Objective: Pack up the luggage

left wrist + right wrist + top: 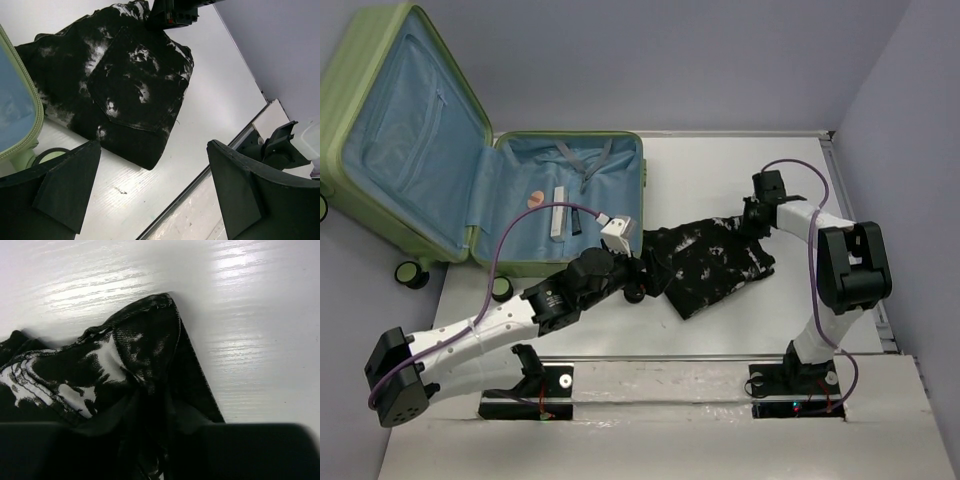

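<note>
The luggage (642, 190) lies open at the left, light green with blue lining, its lid (400, 130) leaning back. Its green rim also shows in the left wrist view (27, 97). A black-and-white patterned cloth (710, 262) lies folded on the table to its right. My left gripper (638, 280) is open and empty, just off the cloth's left edge; in the left wrist view (155, 190) bare table lies between its fingers (70, 185). My right gripper (752, 222) is shut on the cloth's far right corner, and fabric (145, 355) bunches between its jaws.
Inside the luggage lie a pink round item (534, 196), a white stick-shaped item (558, 212), a small dark item (577, 221) and grey straps (585, 158). Black wheels (410, 272) stick out at its near side. Grey walls enclose the table; a raised rail (220, 165) runs along its near edge.
</note>
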{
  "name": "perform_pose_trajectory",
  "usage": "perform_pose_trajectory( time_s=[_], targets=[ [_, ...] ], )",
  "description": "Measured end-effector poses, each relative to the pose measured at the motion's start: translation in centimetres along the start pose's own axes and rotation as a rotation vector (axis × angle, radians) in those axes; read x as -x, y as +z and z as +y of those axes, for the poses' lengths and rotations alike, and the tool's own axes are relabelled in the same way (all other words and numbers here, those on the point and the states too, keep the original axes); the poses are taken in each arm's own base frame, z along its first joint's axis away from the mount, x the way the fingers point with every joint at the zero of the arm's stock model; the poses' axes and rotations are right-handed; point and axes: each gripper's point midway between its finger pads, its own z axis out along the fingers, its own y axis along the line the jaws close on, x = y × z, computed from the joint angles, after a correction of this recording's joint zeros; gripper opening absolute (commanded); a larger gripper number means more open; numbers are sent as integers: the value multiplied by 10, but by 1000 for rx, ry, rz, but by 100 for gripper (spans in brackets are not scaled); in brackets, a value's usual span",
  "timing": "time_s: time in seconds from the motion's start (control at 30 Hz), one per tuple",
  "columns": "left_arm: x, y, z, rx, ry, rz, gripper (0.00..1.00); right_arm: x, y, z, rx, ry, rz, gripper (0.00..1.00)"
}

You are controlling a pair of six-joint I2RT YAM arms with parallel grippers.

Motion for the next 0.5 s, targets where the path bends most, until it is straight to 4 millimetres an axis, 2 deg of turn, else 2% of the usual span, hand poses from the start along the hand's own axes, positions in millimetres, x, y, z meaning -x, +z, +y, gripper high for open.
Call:
perform_pose_trajectory(
  time_s=[0.07,0.13,0.2,0.23,0.3,0.33,0.37,0.4,0.47,0.5],
  targets=[
    [-2,1,1,4,1,6,99,-1,-2,3,20,17,-6,8],
    [-5,3,3,12,4,17,99,-5,-6,-6,12,51,-10,10],
    [-9,5,5,18,6,28,99,-7,-11,-19,-7,86,-10,20],
    [-12,7,6,23,8,38,99,-8,-15,-32,-32,117,-20,23],
    [-17,12,6,31,13,61,99,-10,-24,-54,-93,166,-43,39],
    [-20,14,5,32,16,71,99,-10,-31,-65,-126,191,-59,51],
    [-21,16,5,35,18,80,99,-10,-35,-72,-147,202,-72,76],
    [-23,18,5,36,20,86,99,-8,-42,-78,-165,218,-94,87],
    [-24,20,4,39,22,93,99,-3,-57,-87,-184,242,-142,98],
    [-24,21,4,40,23,95,99,-1,-61,-87,-178,250,-155,99]
  ],
)
